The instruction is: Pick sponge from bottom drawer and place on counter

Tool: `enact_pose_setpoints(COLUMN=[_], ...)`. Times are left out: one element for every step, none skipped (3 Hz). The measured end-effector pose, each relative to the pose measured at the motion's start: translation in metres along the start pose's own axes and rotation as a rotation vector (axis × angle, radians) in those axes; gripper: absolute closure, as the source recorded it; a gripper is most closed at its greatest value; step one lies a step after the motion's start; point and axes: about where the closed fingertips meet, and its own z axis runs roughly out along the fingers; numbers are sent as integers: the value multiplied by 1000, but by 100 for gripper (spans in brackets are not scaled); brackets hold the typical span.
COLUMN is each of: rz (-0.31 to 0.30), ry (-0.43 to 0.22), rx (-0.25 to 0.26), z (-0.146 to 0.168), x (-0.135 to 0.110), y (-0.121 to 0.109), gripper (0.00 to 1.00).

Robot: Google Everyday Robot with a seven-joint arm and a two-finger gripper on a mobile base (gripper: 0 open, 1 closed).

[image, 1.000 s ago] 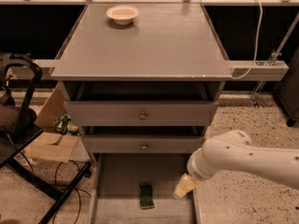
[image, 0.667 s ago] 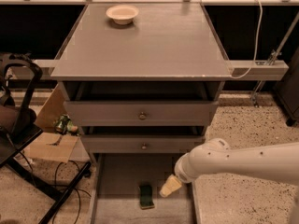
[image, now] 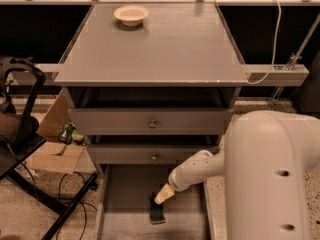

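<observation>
Gripper (image: 164,194) above sponge (image: 158,213), long axis front-to-back

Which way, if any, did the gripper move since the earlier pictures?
Yes. The gripper moved left across the bottom drawer, from near its right side to just above the sponge.

Bulky white arm (image: 260,149), dark screw holes (image: 283,173); cream gripper (image: 164,194) jaws over bottom drawer (image: 127,196).

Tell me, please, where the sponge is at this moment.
In the camera view the sponge lies on the floor of the open bottom drawer, low and centre, just beneath the gripper.
</observation>
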Motion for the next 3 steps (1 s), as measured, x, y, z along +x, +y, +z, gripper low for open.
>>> enact_pose_setpoints(rz=[50,54,53], ry=[45,55,67], rx=[-18,-27,-47], z=[44,51,73], x=[-3,-3,-3], y=[6,12,19], gripper=[0,0,0])
